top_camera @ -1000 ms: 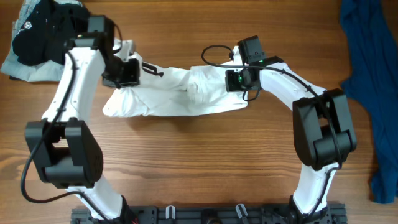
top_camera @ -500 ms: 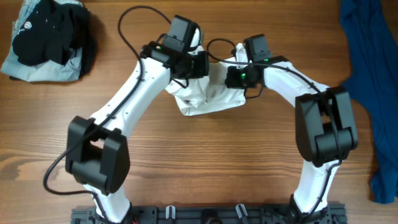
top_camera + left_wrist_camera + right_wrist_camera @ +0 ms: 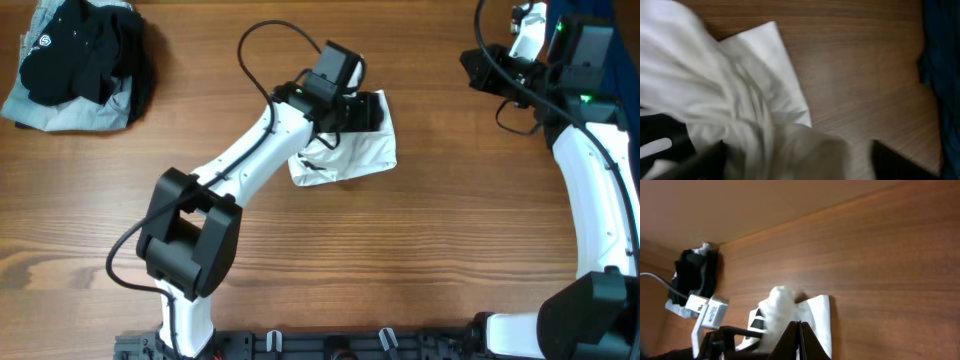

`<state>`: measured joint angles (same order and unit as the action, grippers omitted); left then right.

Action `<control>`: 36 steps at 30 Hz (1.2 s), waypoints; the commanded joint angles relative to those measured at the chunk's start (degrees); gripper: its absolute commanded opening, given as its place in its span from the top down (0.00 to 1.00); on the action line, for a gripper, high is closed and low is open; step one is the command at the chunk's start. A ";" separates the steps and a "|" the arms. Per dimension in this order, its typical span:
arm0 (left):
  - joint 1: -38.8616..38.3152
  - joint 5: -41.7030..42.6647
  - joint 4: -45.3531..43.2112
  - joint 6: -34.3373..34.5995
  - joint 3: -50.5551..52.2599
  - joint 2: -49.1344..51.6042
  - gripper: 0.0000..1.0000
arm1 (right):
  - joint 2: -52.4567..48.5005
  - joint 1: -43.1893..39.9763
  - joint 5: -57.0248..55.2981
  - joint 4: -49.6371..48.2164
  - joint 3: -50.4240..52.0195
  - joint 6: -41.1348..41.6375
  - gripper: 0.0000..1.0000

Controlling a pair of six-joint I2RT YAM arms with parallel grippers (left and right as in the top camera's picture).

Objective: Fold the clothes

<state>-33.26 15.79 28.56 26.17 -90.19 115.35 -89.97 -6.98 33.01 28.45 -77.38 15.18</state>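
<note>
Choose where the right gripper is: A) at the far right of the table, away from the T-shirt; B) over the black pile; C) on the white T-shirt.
A: the right gripper hangs by the blue garment, apart from the T-shirt, which lies under the left gripper.

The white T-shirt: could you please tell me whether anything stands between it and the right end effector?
Nothing visible does. Only bare table separates the right end effector from the white T-shirt; the left end effector is over the shirt's top edge.
</note>
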 commanded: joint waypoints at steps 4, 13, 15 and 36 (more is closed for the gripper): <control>2.73 0.68 6.84 -1.07 -5.77 -4.17 0.00 | -0.57 0.07 1.33 2.10 0.11 -2.86 0.95; 27.85 0.66 25.22 -1.97 -14.08 -18.84 0.00 | -6.23 13.60 -0.72 9.92 1.29 -10.14 0.46; 31.54 0.66 28.44 -3.15 -14.05 -18.82 0.00 | -8.37 18.29 -3.85 12.13 1.29 -10.67 0.34; 33.38 -0.44 32.63 -6.47 -13.94 -16.44 0.00 | -15.74 25.77 -21.73 14.73 1.73 -10.71 0.65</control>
<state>0.08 15.70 61.12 20.84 -104.31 97.43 -104.51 18.83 11.49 44.25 -76.20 6.28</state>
